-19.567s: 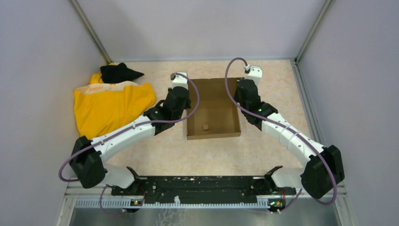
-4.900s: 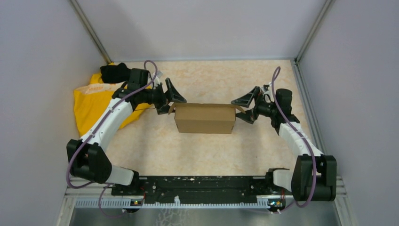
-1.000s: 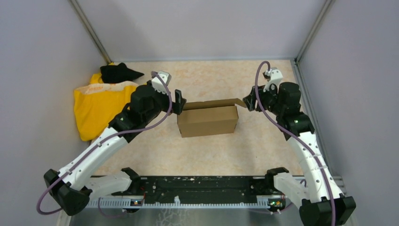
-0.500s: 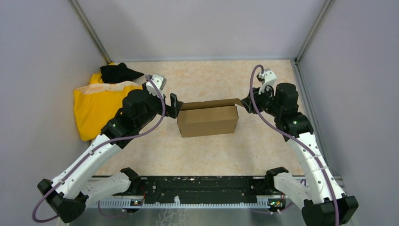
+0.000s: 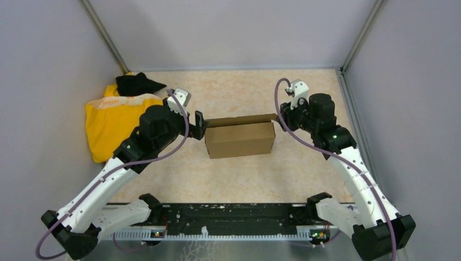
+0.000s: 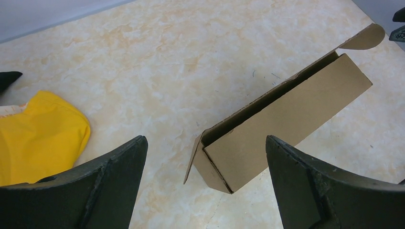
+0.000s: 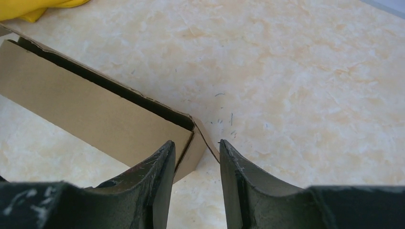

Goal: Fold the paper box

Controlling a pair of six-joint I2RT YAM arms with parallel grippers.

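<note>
The paper box (image 5: pixel 239 140) is a brown cardboard mailer standing mid-table, its lid down with a dark slit along the far edge and small flaps sticking out at both ends. My left gripper (image 5: pixel 200 125) hovers at the box's left end, open wide. In the left wrist view the box (image 6: pixel 286 119) and its left flap lie ahead between the spread fingers of the left gripper (image 6: pixel 205 138), untouched. My right gripper (image 5: pixel 279 120) sits at the box's right end. Its jaws (image 7: pixel 196 142) are narrowed but gapped, straddling the box (image 7: pixel 95 114) corner and the right flap (image 7: pixel 207 138), whose edge meets the right finger.
A yellow cloth (image 5: pixel 119 122) with a black cloth (image 5: pixel 136 83) on it lies at the back left, near the left arm. Grey walls close the table on three sides. The arm bases and a black rail (image 5: pixel 234 215) run along the near edge.
The right gripper has moved left onto the box's right end and its jaws have narrowed. The left gripper has drawn slightly left, still open. The box has stayed put.
</note>
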